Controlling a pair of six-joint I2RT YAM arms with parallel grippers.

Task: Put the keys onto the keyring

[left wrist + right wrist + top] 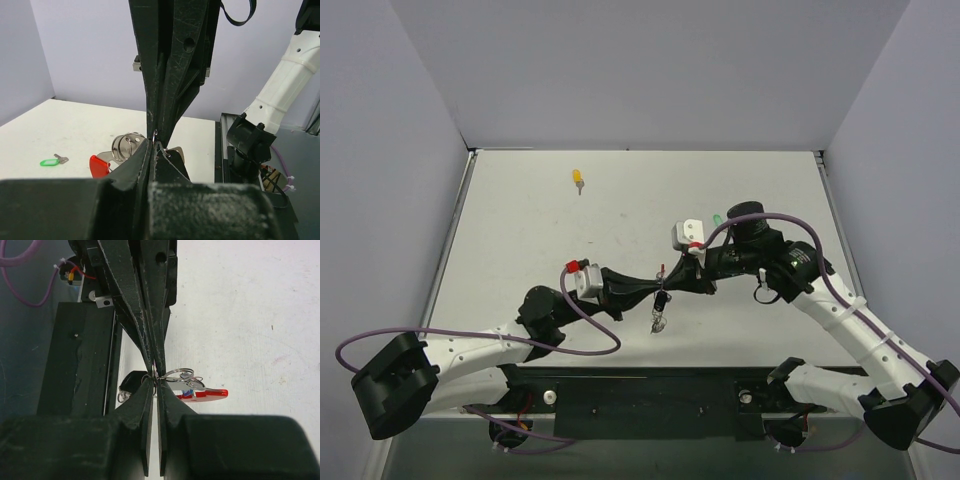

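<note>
My left gripper and right gripper meet tip to tip above the table's near middle. Both are shut on the keyring, which hangs between and below them. In the left wrist view my gripper pinches a thin silver wire; the silver rings and the red part hang to the left. In the right wrist view my gripper pinches the same ring, with the red part to the right and a black key head to the left. A yellow key lies far back left. A green key lies beside the right arm and shows in the left wrist view.
A black base rail runs along the near edge and shows in the right wrist view. Grey walls enclose the white table at the back and sides. Purple cables loop by both arms.
</note>
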